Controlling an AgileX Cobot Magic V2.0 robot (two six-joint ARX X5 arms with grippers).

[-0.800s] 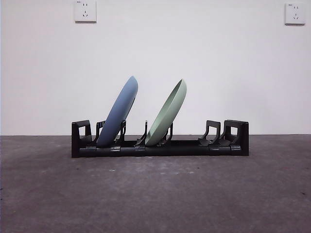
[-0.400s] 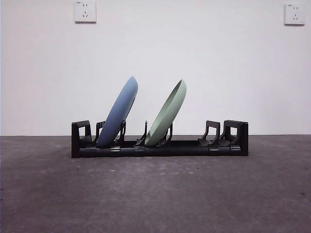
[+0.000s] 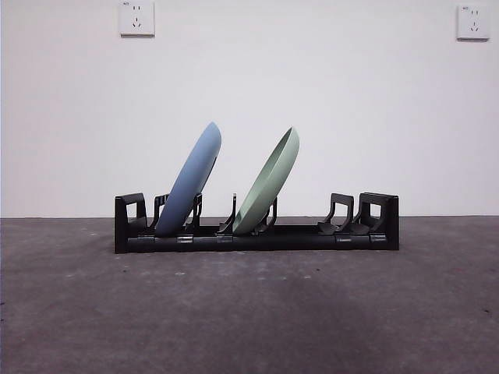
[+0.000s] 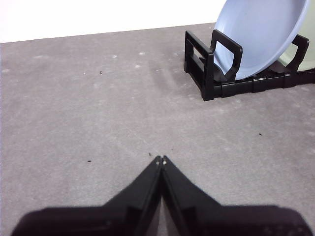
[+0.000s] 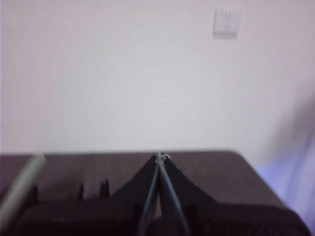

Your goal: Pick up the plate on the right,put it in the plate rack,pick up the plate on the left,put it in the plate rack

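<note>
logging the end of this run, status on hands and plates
Left hand shut, empty, clear of rack. Right hand shut, empty. Blue plate and green plate both leaning in rack. Nothing in the way.

White wall (image 3: 312,93), two sockets (image 3: 136,17), grey tabletop (image 3: 249,312)

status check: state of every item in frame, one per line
blue plate: standing in the rack, leaning right, not held
green plate: standing in the rack, leaning right, not held
plate rack: flat on table, right-end slots free
left gripper: shut, holds nothing, away from rack
right gripper: shut, holds nothing
</note>
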